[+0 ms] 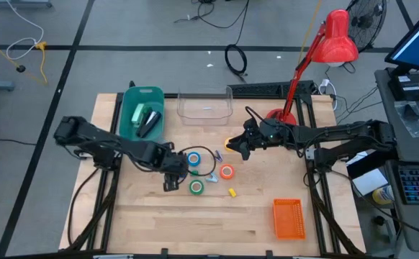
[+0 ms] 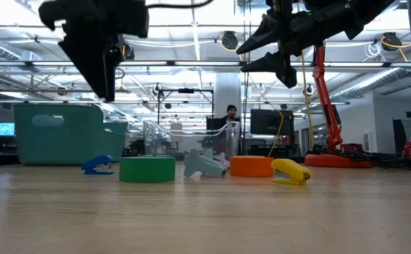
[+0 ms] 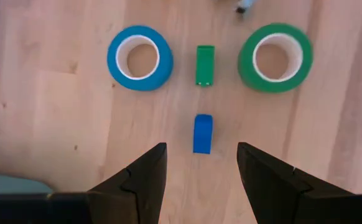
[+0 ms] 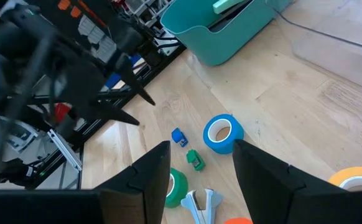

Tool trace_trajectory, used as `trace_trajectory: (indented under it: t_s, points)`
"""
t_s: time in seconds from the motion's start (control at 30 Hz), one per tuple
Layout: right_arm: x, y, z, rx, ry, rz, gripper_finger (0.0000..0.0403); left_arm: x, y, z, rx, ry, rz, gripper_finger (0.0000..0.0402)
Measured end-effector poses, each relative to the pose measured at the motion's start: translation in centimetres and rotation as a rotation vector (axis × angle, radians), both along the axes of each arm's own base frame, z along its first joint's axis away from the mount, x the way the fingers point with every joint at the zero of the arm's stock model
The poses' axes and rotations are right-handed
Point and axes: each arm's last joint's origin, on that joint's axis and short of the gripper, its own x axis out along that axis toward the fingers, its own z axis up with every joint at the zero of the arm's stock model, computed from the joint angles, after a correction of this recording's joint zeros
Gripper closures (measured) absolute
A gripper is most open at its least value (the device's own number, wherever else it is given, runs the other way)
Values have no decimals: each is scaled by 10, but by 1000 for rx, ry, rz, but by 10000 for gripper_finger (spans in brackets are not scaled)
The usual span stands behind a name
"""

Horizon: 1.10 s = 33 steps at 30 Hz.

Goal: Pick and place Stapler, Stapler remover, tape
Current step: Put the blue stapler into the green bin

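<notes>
High view | tape rolls: blue, green, orange

Blue tape roll, green tape roll, flat on table

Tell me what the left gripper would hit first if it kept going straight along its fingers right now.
Probably the small blue block: it lies centred ahead of the open left gripper, which hangs empty above the table. The green block lies beyond it, between the blue tape roll and green tape roll.

The yellow tape roll is cut off by the right wrist view's edge. The teal bin's contents include a green object and a black one.
</notes>
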Motion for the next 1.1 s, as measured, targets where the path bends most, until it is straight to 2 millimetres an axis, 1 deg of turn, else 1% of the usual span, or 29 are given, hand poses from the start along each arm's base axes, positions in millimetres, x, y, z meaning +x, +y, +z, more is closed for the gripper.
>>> trace_trajectory:
  t_s: [0.33, 0.5, 0.6, 0.73, 0.9, 1.1]
  points:
    - [0, 0, 0, 0, 0, 0, 236, 16, 3, -34, 35, 129, -36, 202]
    - [0, 0, 0, 0, 0, 0, 236, 20, 5, -43, 52, 153, -36, 202]
    - [0, 0, 0, 0, 0, 0, 236, 20, 5, -46, 71, 150, -61, 202]
    - [0, 0, 0, 0, 0, 0, 236, 15, 6, -58, 73, 158, -52, 202]
    - [0, 0, 0, 0, 0, 0, 236, 10, 7, -63, 68, 184, -49, 202]
    - [0, 0, 0, 0, 0, -1, 236, 10, 5, -63, 67, 183, -65, 202]
